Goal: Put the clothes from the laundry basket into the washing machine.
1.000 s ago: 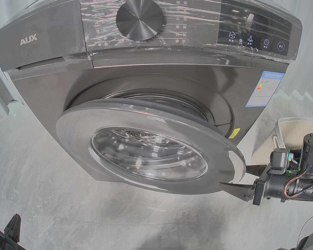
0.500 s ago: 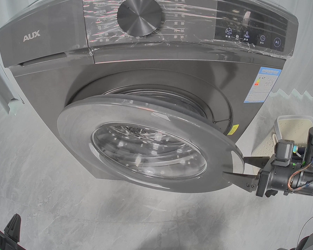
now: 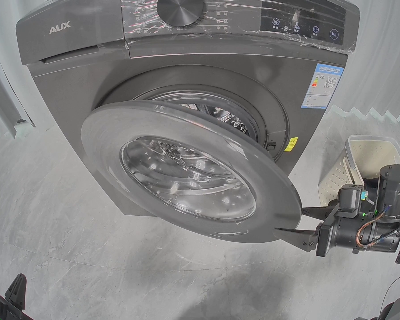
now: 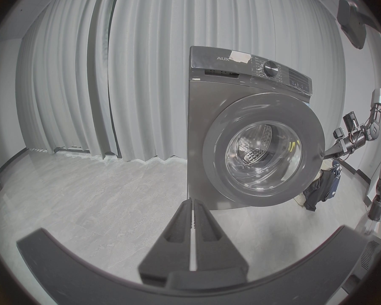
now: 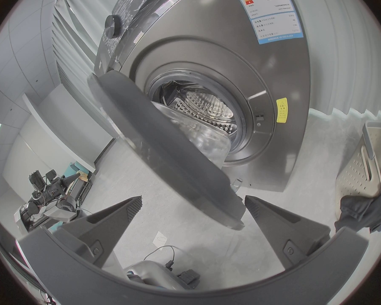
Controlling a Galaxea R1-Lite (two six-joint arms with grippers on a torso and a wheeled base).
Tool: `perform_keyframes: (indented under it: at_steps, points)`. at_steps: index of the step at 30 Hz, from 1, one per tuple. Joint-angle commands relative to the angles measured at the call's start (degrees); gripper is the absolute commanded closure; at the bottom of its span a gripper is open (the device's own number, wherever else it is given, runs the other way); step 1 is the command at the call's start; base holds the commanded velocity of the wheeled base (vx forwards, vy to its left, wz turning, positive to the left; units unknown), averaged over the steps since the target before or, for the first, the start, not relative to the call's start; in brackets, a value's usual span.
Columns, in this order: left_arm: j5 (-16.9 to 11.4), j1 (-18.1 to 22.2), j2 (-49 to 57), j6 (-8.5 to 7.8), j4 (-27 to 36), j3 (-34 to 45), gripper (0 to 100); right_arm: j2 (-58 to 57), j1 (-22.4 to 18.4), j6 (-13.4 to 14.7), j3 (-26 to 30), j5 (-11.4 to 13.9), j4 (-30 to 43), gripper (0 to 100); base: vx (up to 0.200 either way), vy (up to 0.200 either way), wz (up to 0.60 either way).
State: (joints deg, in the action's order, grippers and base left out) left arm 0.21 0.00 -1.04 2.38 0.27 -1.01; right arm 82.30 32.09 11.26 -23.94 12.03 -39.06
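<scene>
Floor [image 3: 53, 227]: pale marbled, carrying washing machine [image 3: 66, 81], door [image 3: 115, 125] ajar.
Right gripper [image 3: 290, 220]: spread wide, straddling door's edge.
Left gripper [image 4: 193, 201]: pinched closed, low over floor.
Clothes [image 5: 364, 210]: draped on laundry basket [image 3: 338, 178] beside machine.

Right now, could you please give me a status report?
Right gripper open, straddling door edge. Left gripper shut, low. Clothes draped on laundry basket. Door half open.

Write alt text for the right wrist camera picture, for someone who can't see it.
The right gripper, jaws open, straddles the free edge of the half-open door of the washing machine, with the steel drum visible behind it. Off to one side a pale laundry basket stands on the grey floor, dark clothes hanging over its side.
</scene>
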Motion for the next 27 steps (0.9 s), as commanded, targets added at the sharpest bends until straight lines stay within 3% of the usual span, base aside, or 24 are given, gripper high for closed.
perform_keyframes:
  at_steps: [1, 14, 20, 27]
  points:
    - [0.1, 0.1, 0.9, -0.09, -0.1, 0.8, 0, 0.1, 0.3, 0.0, 0.5, 0.0, -0.1, 0, 0.000, 0.000, 0.00]
    - [0.1, -0.1, 0.9, -0.18, 0.0, 0.8, 0, -0.5, 0.4, 0.0, 0.1, 0.1, -0.2, 0, 0.000, 0.000, 0.00]
    - [0.1, -0.1, 0.9, -0.18, 0.0, 0.8, 0, 0.0, 1.5, -0.1, -0.4, 0.2, -0.3, 0, -0.200, 0.000, 0.00]
    - [0.1, -0.1, 0.9, -0.27, 0.0, 0.8, 0, 0.3, 3.9, 0.0, 0.5, 0.4, -0.2, 0, 0.000, 0.000, 0.00]
